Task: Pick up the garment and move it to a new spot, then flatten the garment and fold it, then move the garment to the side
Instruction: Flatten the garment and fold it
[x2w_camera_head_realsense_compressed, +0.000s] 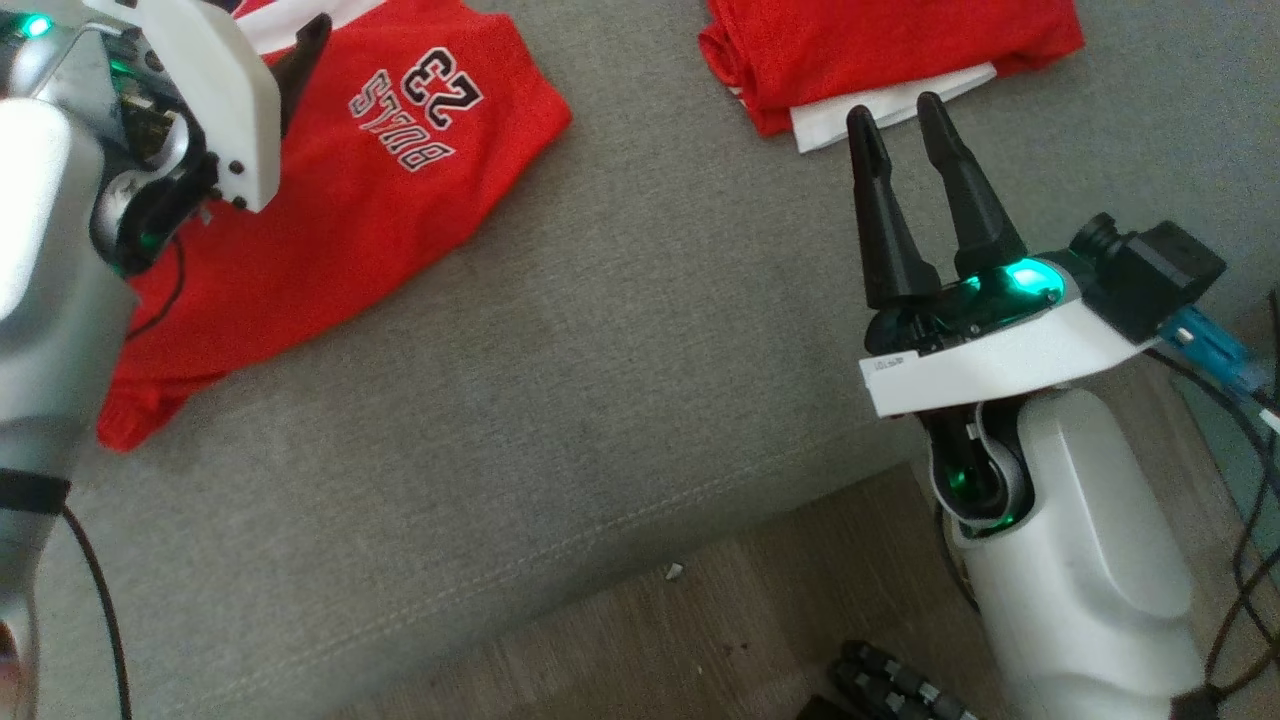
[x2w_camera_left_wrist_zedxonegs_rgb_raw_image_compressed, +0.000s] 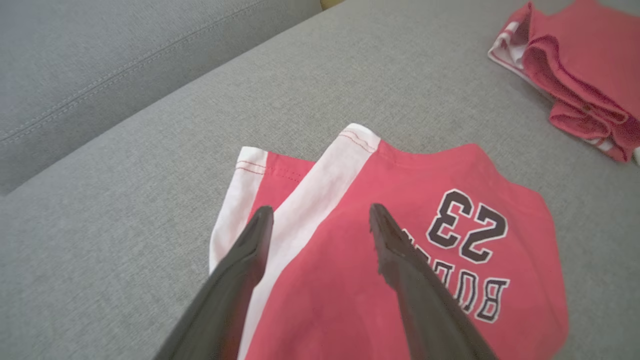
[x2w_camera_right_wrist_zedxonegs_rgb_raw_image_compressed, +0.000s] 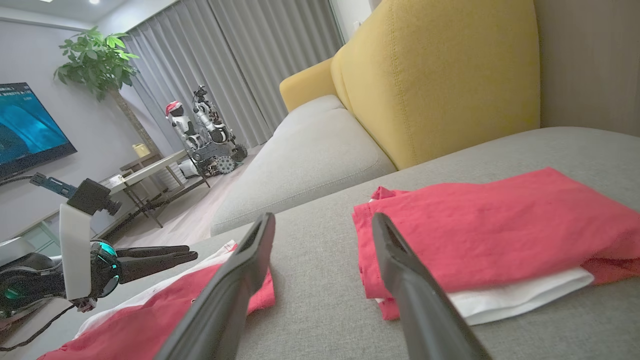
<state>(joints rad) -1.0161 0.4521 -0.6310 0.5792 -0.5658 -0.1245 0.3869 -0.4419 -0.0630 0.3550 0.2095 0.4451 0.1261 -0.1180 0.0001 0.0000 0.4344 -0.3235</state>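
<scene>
The garment (x2w_camera_head_realsense_compressed: 400, 170), a thin red jersey with white stripes and dark lettering, lay rumpled on the grey woven sofa seat (x2w_camera_head_realsense_compressed: 620, 350), seemingly not yet flattened or folded. The left hand (x2w_camera_left_wrist_zedxonegs_rgb_raw_image_compressed: 321, 210) hung over it, fingers spread and empty; the right hand (x2w_camera_head_realsense_compressed: 895, 105), likewise spread, stood near a folded red pile (x2w_camera_head_realsense_compressed: 880, 50).

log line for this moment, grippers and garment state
left gripper: open, over red jersey | right gripper: open, empty, near folded red pile | red jersey: on grey sofa, ungripped
</scene>
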